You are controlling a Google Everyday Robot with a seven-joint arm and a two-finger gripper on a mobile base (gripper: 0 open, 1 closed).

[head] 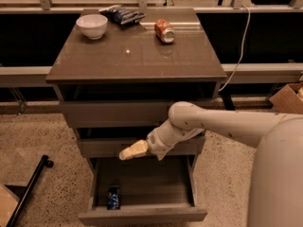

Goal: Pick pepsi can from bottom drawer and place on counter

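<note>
Down at the front left of the open bottom drawer (142, 216) sits your pepsi can (113, 197) (blue, all alone). Your gripper (134, 150) hangs above it, apart from it; you cannot tell if it is open or closed. Up on the counter (137, 58) lie a bowl (92, 25) and a red can (164, 30).

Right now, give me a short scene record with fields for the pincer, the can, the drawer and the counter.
bottom drawer: pulled open
pepsi can: standing in the front left corner of the bottom drawer
pincer: in front of the middle drawer, above the open bottom drawer, apart from the pepsi can
counter: carries a white bowl, a dark snack bag and an orange-red can on its side
</note>
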